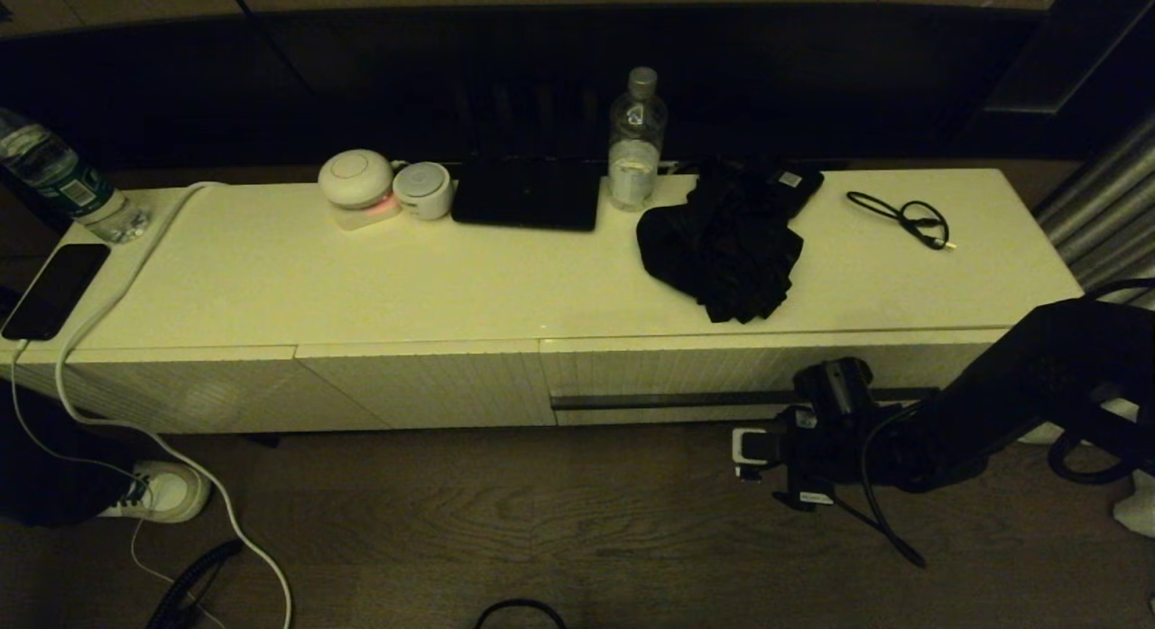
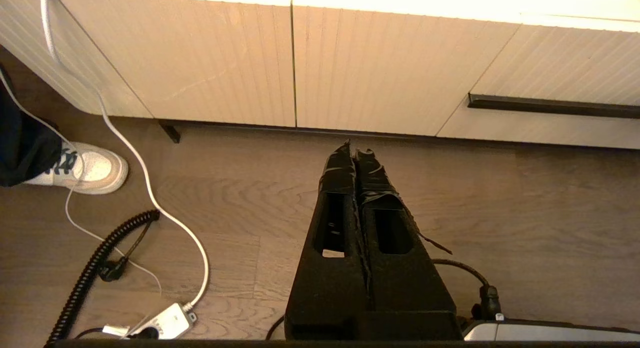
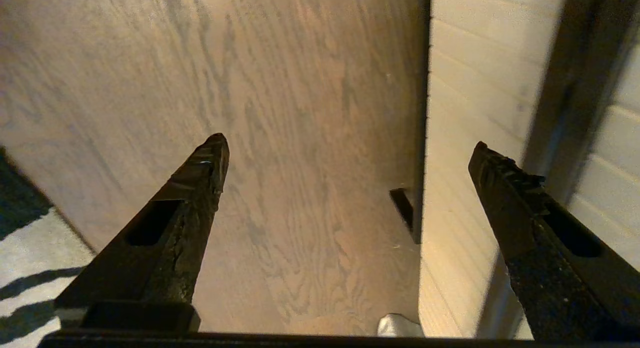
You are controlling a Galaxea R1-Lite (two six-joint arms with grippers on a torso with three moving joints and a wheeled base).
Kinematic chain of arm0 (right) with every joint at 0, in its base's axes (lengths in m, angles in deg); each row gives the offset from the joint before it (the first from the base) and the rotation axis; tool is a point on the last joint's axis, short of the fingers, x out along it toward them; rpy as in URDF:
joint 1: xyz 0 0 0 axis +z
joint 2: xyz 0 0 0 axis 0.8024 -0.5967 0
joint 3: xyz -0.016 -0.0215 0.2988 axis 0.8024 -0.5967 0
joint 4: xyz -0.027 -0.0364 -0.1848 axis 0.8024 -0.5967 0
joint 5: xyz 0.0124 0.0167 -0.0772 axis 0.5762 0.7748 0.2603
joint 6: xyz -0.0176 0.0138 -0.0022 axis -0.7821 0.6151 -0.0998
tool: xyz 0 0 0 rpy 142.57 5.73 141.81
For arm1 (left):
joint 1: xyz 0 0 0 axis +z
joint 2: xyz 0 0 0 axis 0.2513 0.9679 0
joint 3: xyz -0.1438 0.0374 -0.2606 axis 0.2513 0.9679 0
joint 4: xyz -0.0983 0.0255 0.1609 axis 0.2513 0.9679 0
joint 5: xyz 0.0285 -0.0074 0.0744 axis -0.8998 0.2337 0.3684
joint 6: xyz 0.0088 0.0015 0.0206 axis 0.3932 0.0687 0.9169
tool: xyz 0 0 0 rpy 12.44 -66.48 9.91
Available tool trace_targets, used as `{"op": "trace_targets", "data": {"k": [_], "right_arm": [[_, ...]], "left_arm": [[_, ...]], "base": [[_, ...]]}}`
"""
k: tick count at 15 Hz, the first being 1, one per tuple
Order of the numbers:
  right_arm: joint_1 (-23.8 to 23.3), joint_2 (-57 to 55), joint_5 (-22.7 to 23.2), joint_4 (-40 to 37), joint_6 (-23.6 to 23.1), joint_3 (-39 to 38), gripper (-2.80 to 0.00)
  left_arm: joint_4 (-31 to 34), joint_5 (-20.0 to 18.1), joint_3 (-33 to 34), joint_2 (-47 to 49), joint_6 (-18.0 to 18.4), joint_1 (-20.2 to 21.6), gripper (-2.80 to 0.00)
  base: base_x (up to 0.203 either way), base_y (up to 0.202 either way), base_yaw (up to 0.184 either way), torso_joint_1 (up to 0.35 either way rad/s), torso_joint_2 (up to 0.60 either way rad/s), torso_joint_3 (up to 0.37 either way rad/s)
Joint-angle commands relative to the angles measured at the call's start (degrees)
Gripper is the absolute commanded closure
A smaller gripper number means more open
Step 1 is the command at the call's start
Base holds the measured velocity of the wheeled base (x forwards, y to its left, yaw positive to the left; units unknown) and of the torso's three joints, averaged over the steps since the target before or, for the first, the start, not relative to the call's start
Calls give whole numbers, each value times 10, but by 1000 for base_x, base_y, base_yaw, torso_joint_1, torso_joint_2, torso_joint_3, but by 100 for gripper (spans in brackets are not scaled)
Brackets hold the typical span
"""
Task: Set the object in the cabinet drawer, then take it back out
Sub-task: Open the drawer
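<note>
The black fabric bundle (image 1: 722, 250) lies crumpled on the cream cabinet top (image 1: 361, 277), right of the middle. Below it the cabinet drawer (image 1: 686, 372) is pushed in, its dark handle strip (image 1: 668, 401) running along the ribbed front. My right gripper (image 1: 817, 412) hangs low in front of that strip. It is open and empty (image 3: 350, 143), with one finger (image 3: 505, 188) over the drawer front (image 3: 475, 113) beside the handle strip (image 3: 565, 103) and the other finger over the floor. My left gripper (image 2: 356, 147) is shut and empty above the floor, facing the plain ribbed panels; the drawer's handle strip (image 2: 550, 107) is off to one side.
On the top stand a water bottle (image 1: 636, 142), a small black device with a white label (image 1: 794, 182), a thin black cable (image 1: 907, 216), a flat black slab (image 1: 528, 196), two white round gadgets (image 1: 356, 182), a phone (image 1: 54, 291) and a second bottle (image 1: 54, 182). A person's shoe (image 1: 167, 489) and cords lie on the floor.
</note>
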Motion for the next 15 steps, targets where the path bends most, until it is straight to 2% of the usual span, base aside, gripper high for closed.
{"op": "trace_targets", "data": {"k": [1, 8, 9, 12, 15], "right_arm": [[0, -4, 0, 3, -4, -5, -280], [1, 22, 19, 5, -5, -38, -280], [2, 35, 29, 3, -5, -44, -280], [1, 53, 111, -1, -12, -24, -280], [-2, 45, 117, -1, -12, 3, -280]], "left_arm": [[0, 0, 0, -1, -1, 0, 0], [0, 0, 0, -1, -1, 0, 0], [0, 0, 0, -1, -1, 0, 0], [0, 0, 0, -1, -1, 0, 0], [0, 0, 0, -1, -1, 0, 0]], "base": [[0, 0, 0, 0, 0, 0], [0, 0, 0, 0, 0, 0], [0, 0, 0, 0, 0, 0], [0, 0, 0, 0, 0, 0], [0, 0, 0, 0, 0, 0]]}}
